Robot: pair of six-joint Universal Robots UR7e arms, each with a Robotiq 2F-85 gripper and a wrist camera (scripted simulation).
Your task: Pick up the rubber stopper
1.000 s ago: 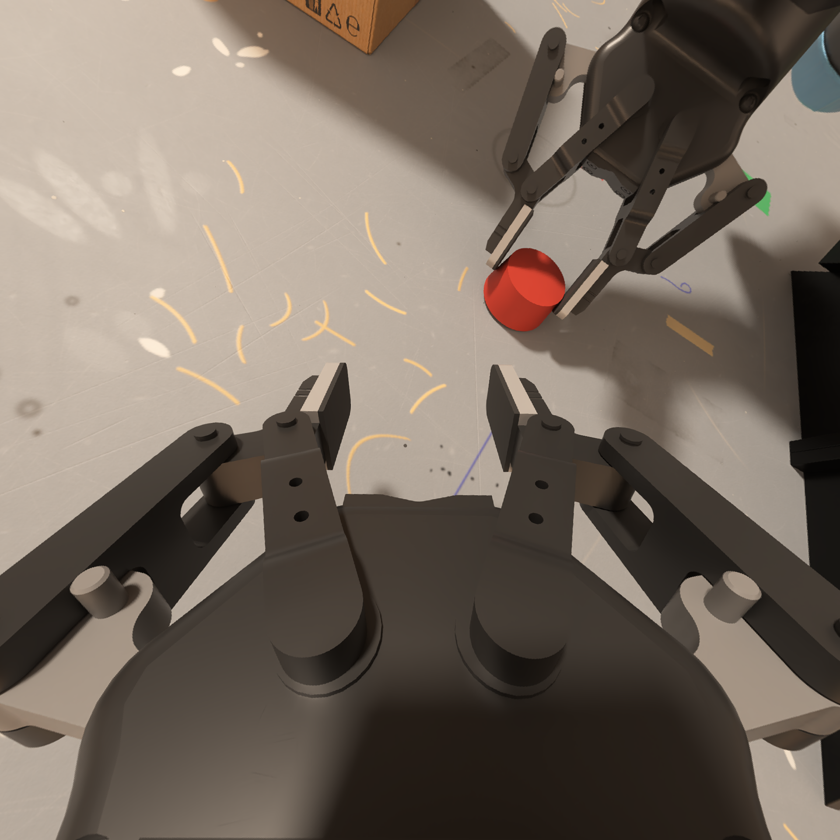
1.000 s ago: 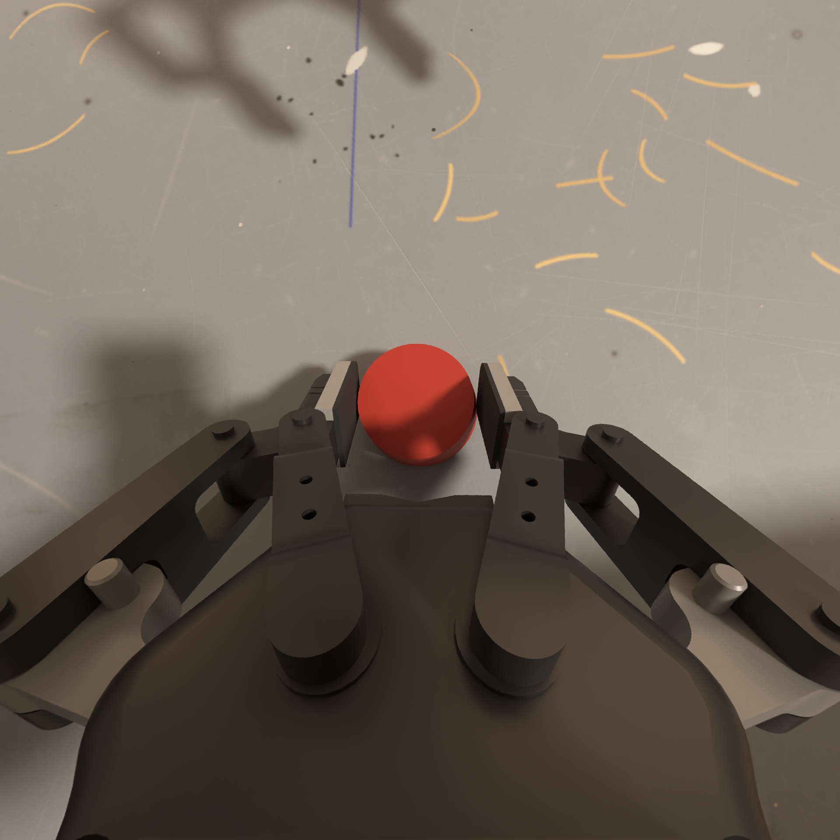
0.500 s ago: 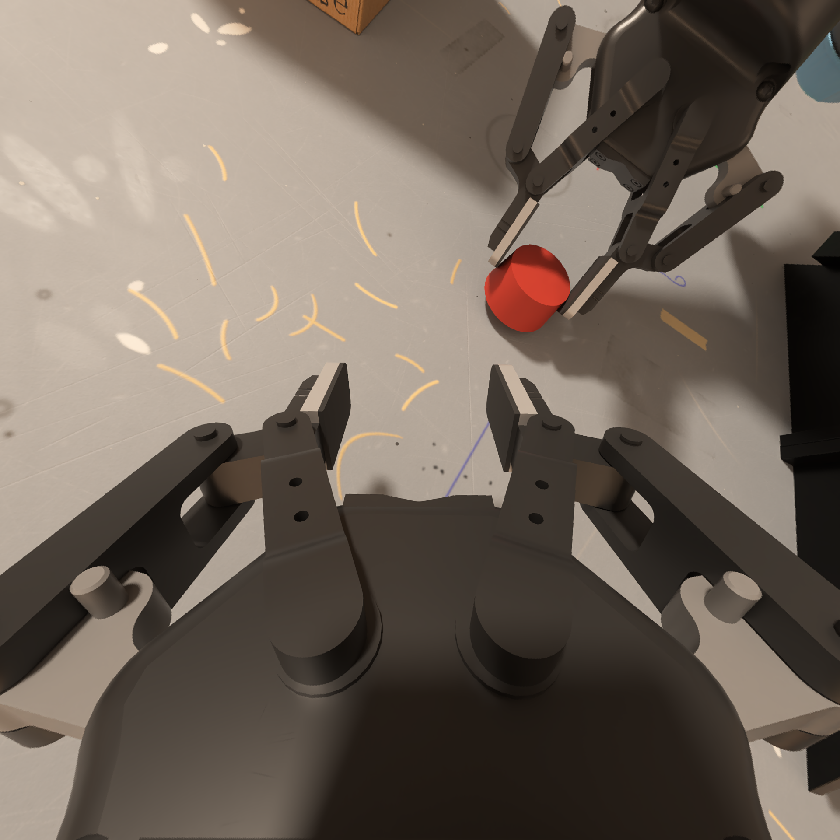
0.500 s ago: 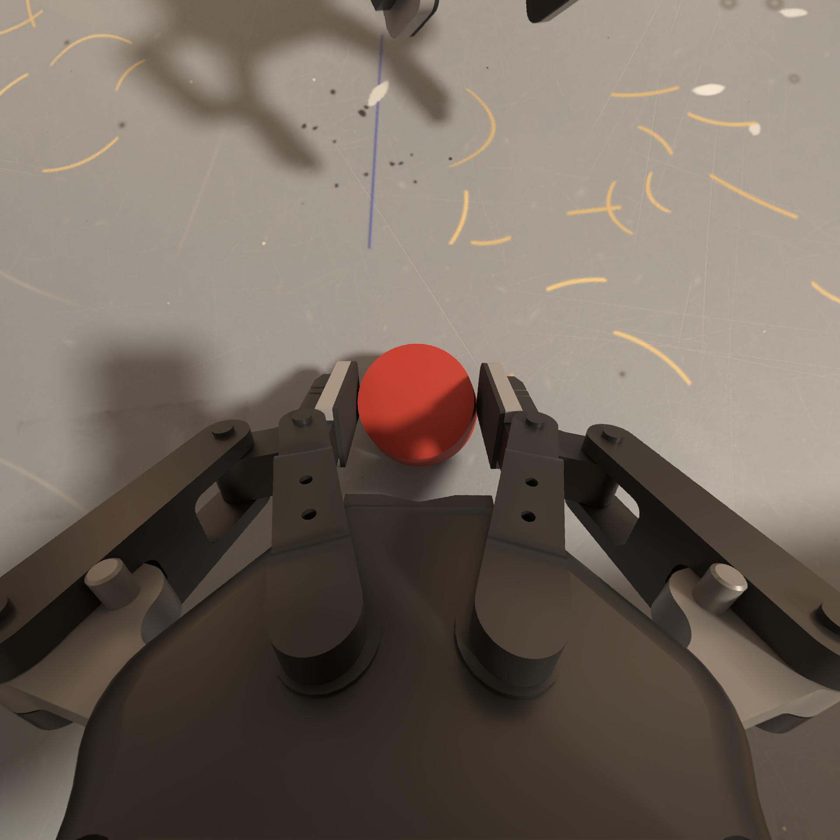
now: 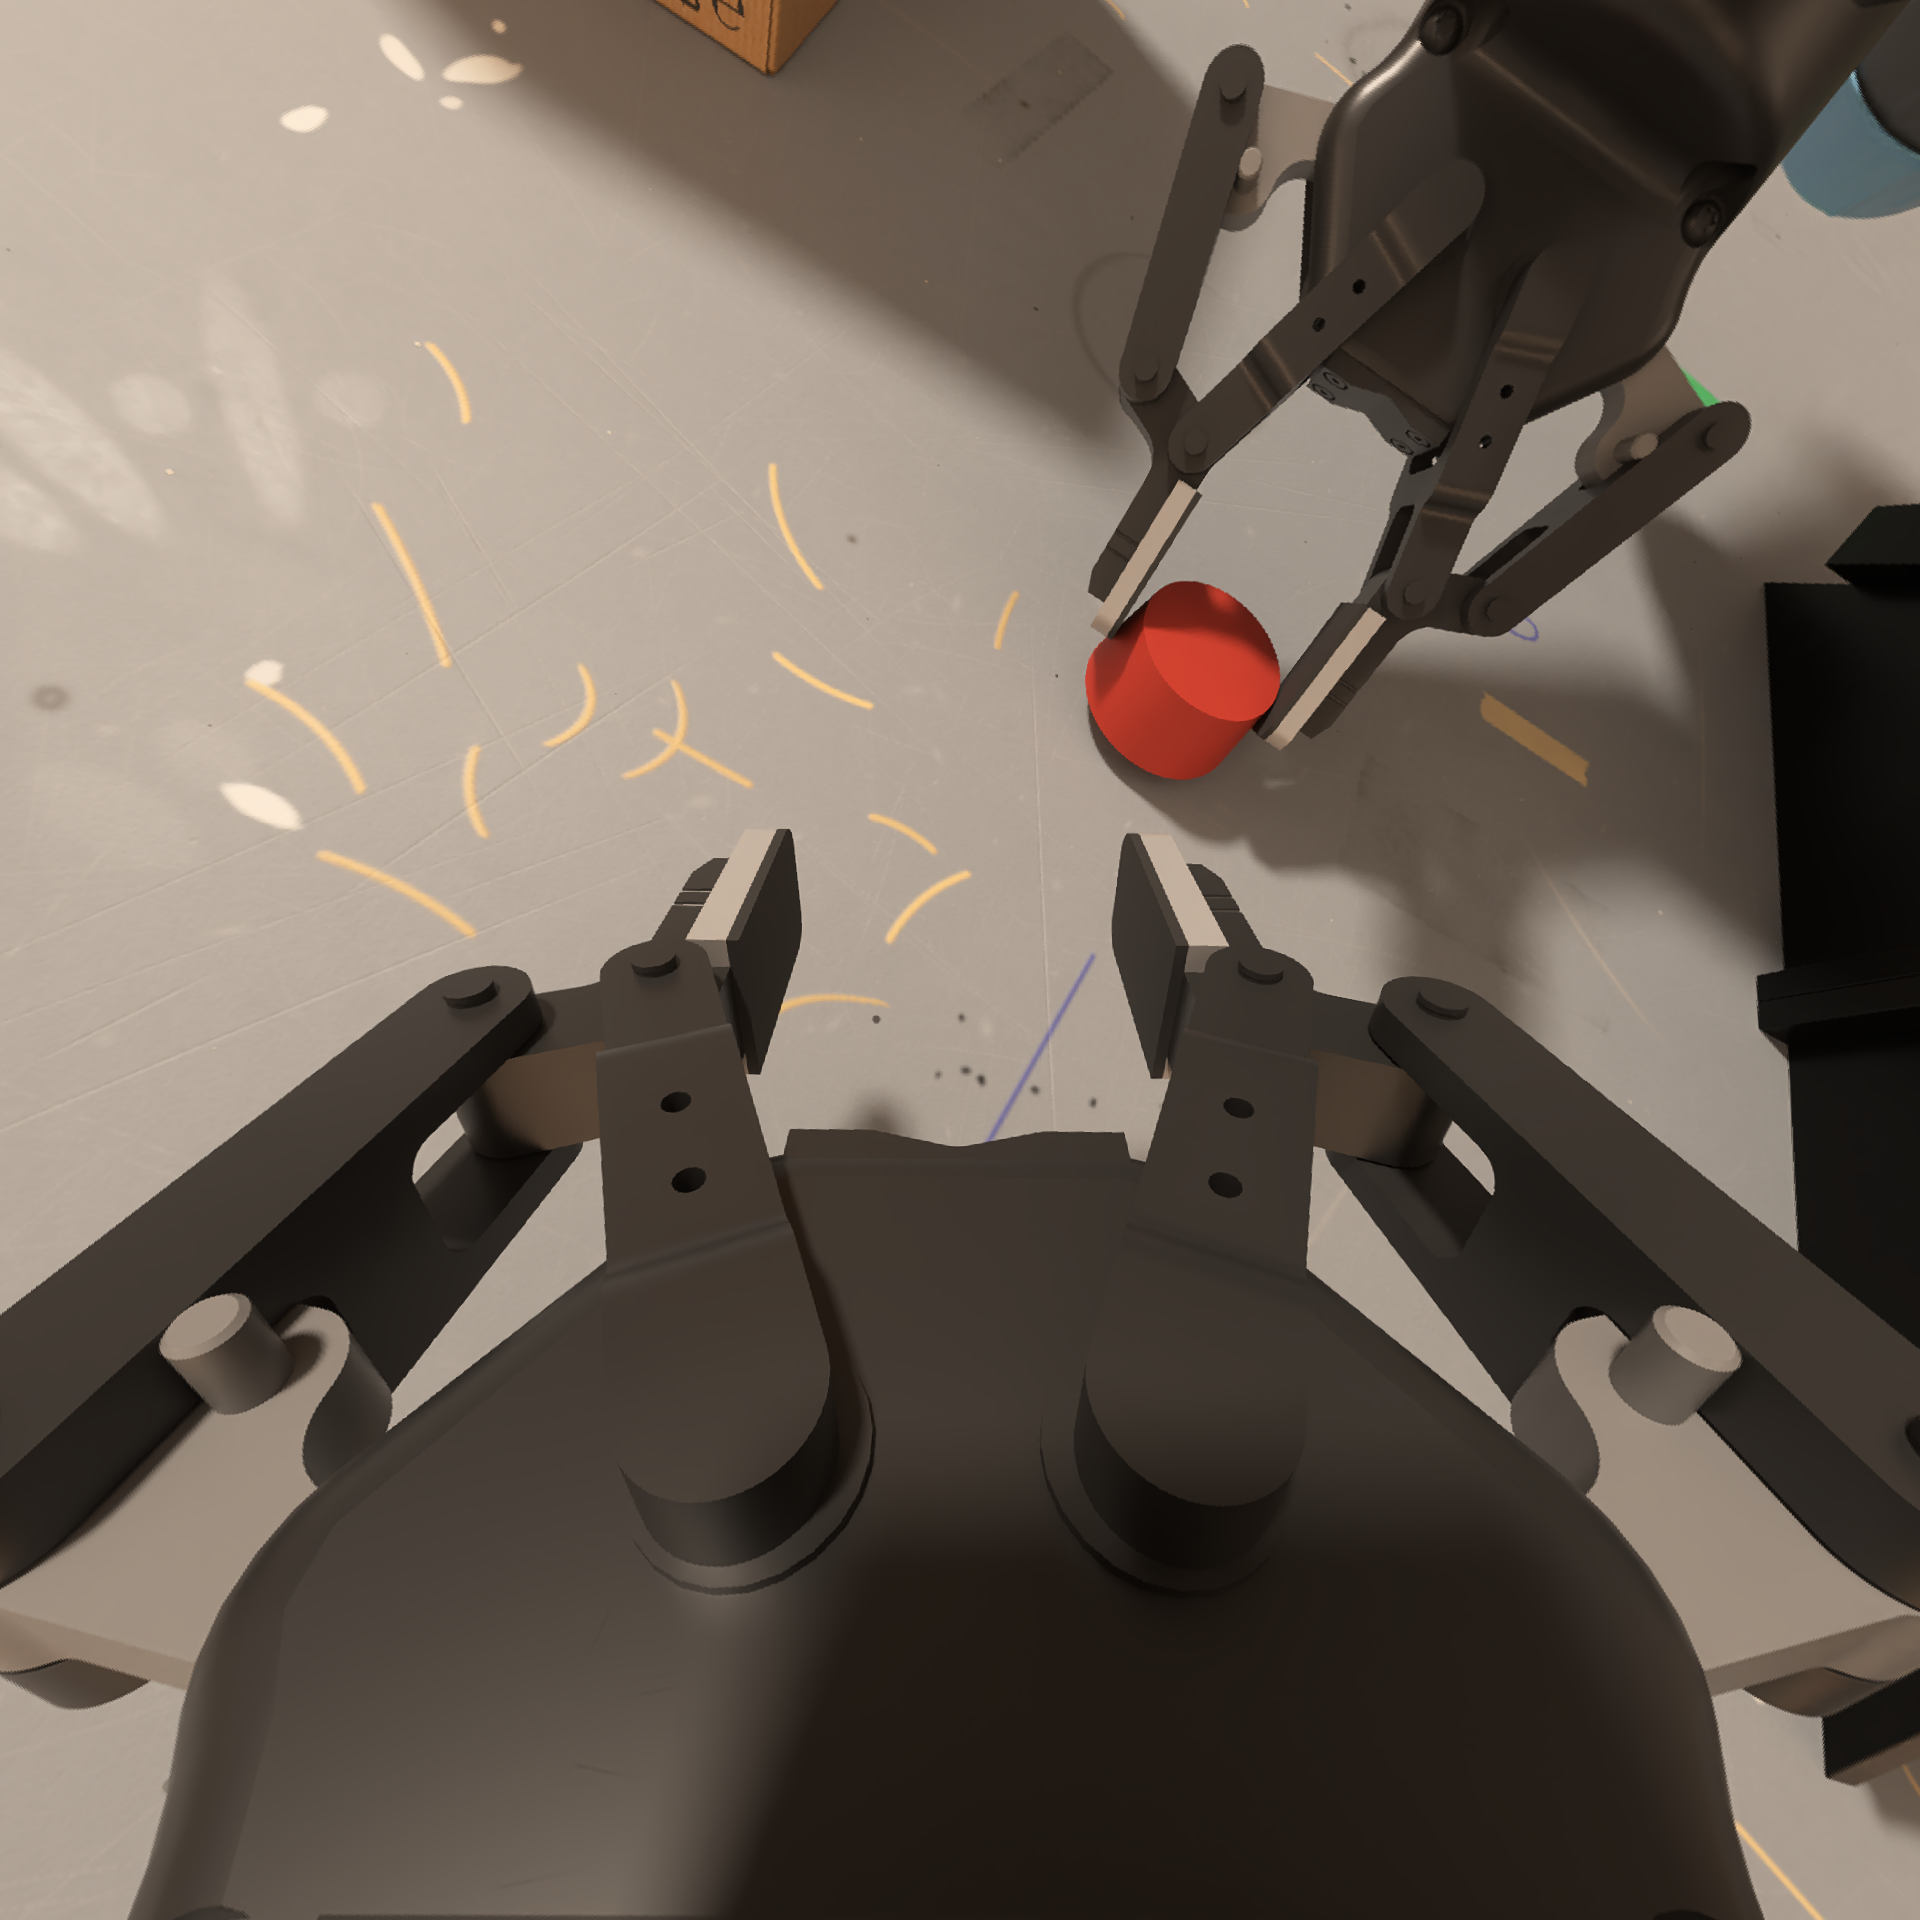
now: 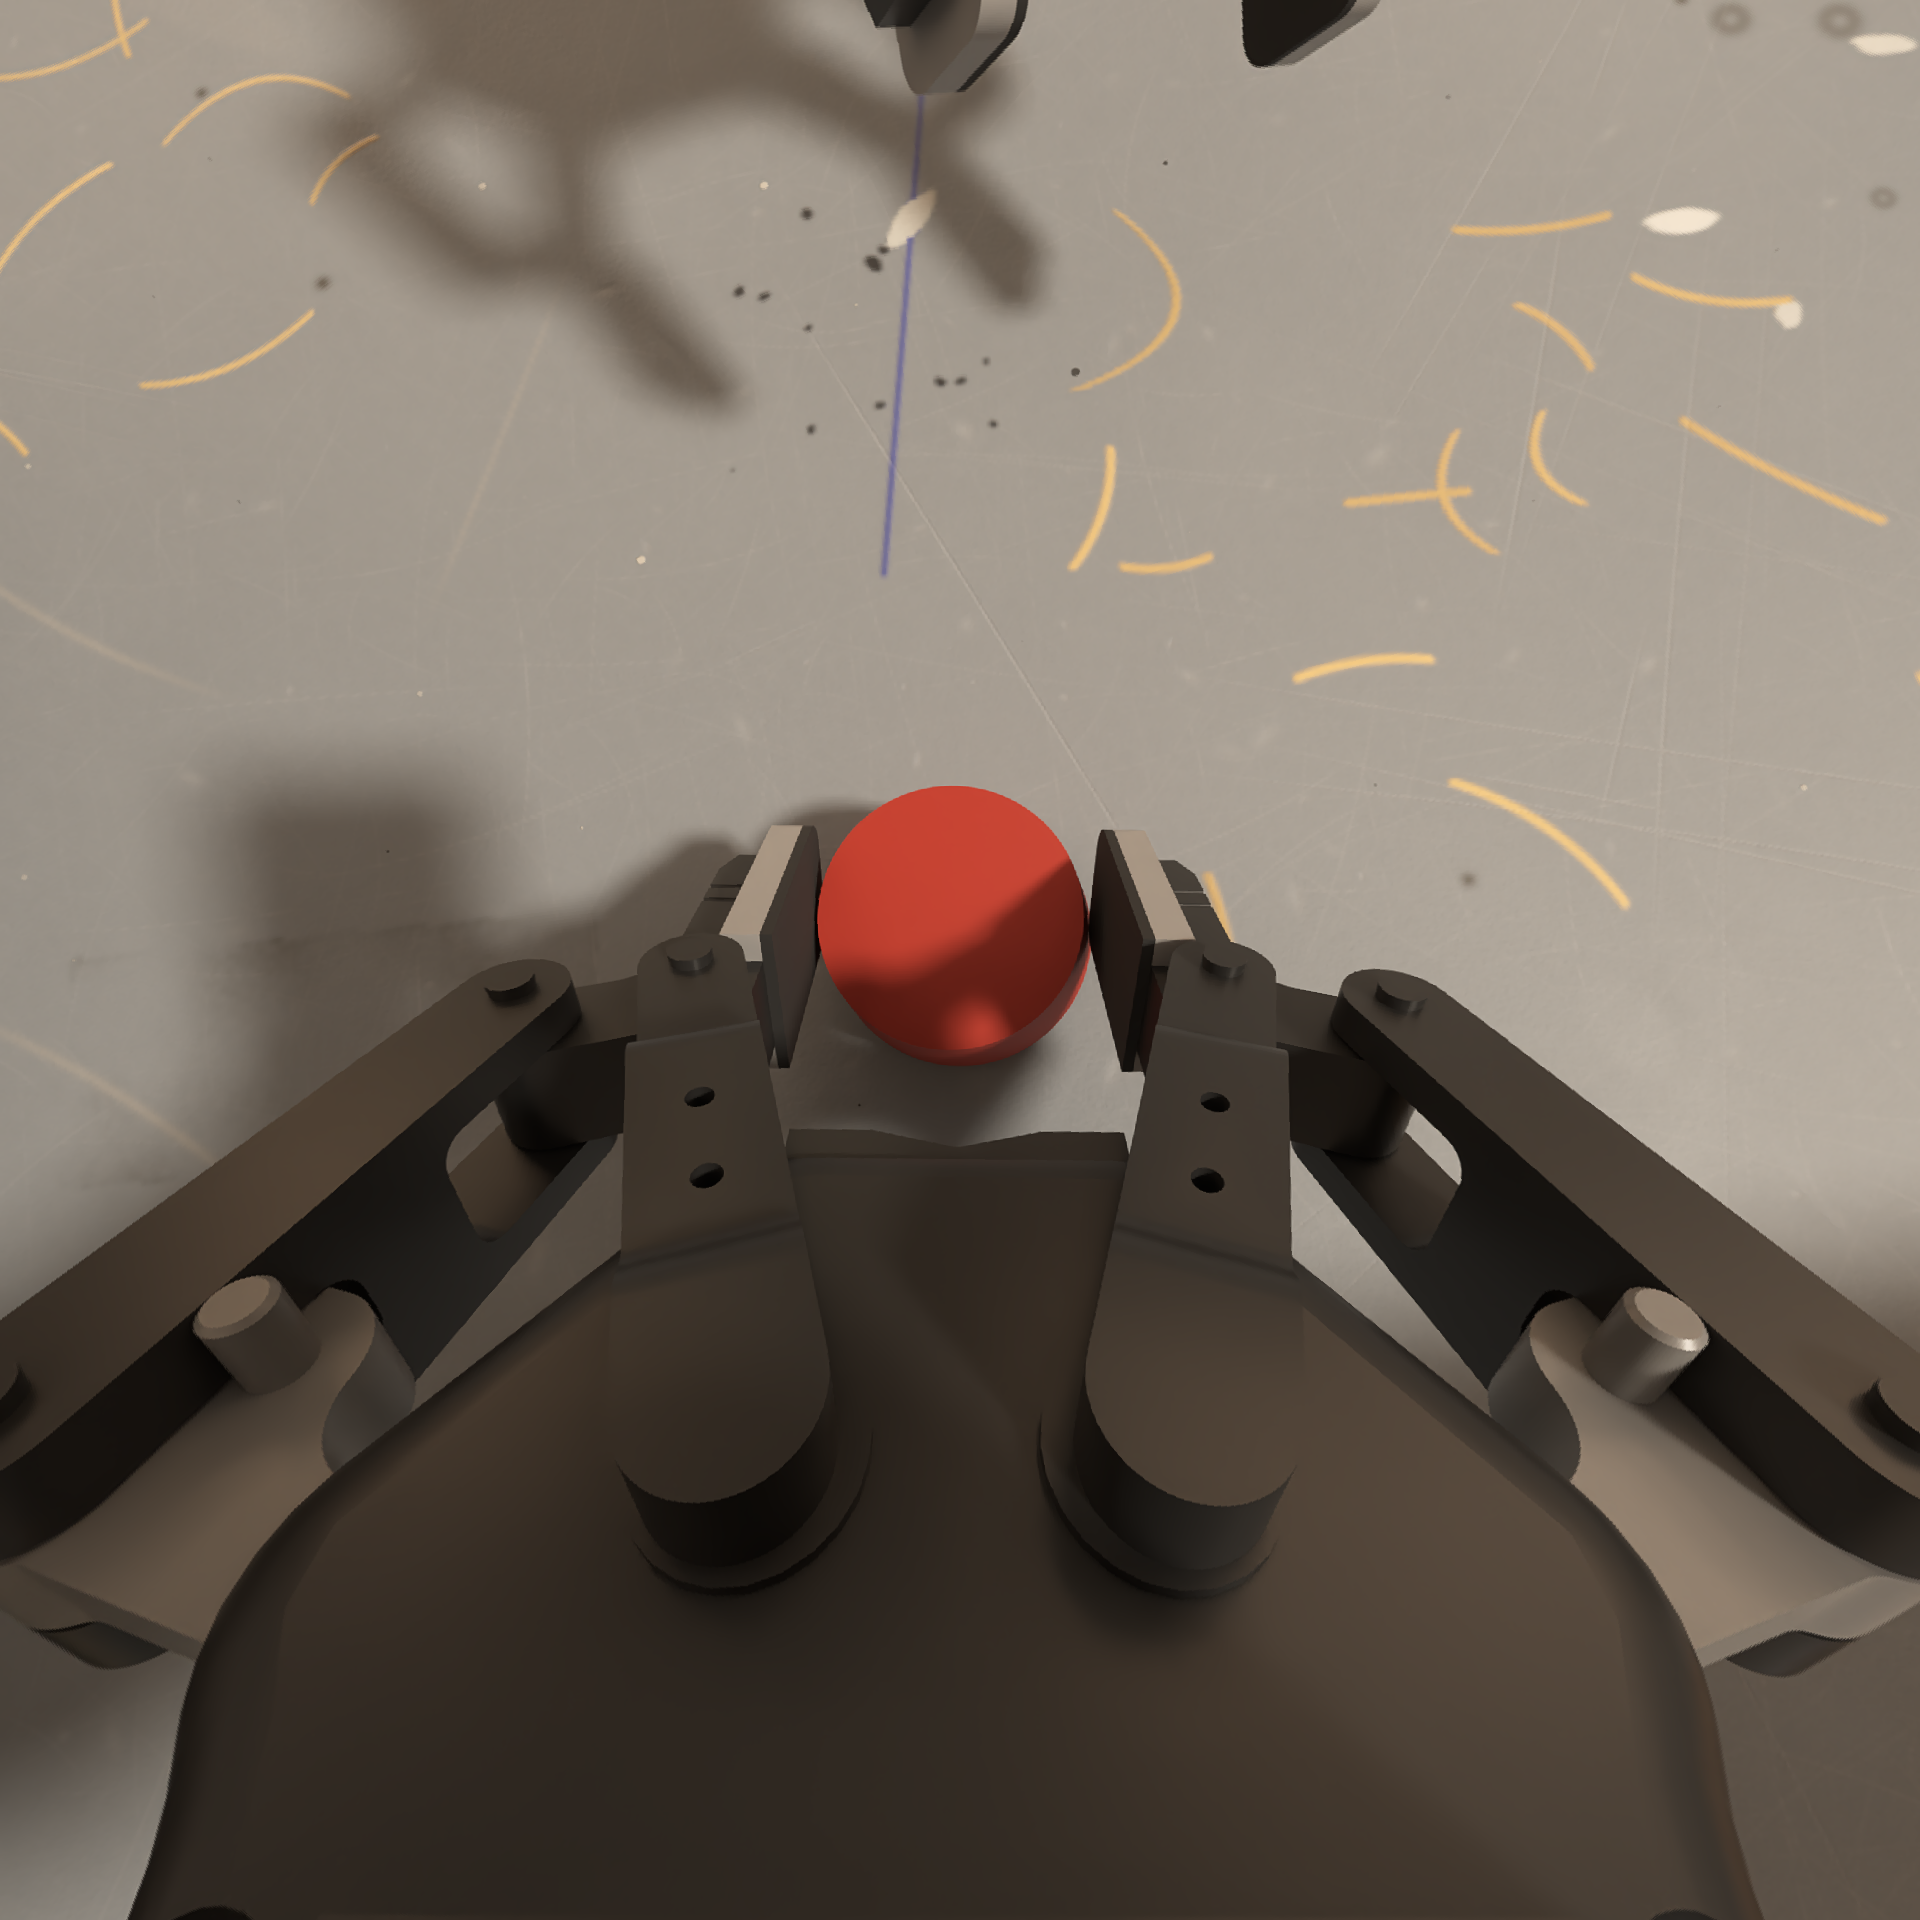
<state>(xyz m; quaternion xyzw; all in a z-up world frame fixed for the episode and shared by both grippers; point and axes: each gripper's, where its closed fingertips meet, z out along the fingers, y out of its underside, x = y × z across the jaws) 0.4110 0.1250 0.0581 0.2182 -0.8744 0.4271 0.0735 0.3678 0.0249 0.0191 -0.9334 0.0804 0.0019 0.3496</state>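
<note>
The rubber stopper [image 6: 951, 920] is a short red cylinder. My right gripper [image 6: 951, 940] is shut on it, one pad on each side. In the left wrist view the stopper [image 5: 1179, 681] is tilted between the right gripper's [image 5: 1197, 670] fingers, close over its shadow on the grey table. My left gripper [image 5: 956, 883] is open and empty, a short way in front of the stopper. Its fingertips [image 6: 940, 42] show at the top edge of the right wrist view.
A cardboard box [image 5: 748, 26] stands at the far edge. A black block [image 5: 1849, 831] runs along the right side. A blue object [image 5: 1860, 156] sits behind the right arm. A tan tape strip [image 5: 1532, 738] lies flat near the stopper. The table [image 5: 520, 260] bears orange scratch marks.
The stopper stays fixed between my right fingers while the table marks slide under it. It has moved away from the nearby orange mark. My left gripper's fingertips have come into the right wrist view.
</note>
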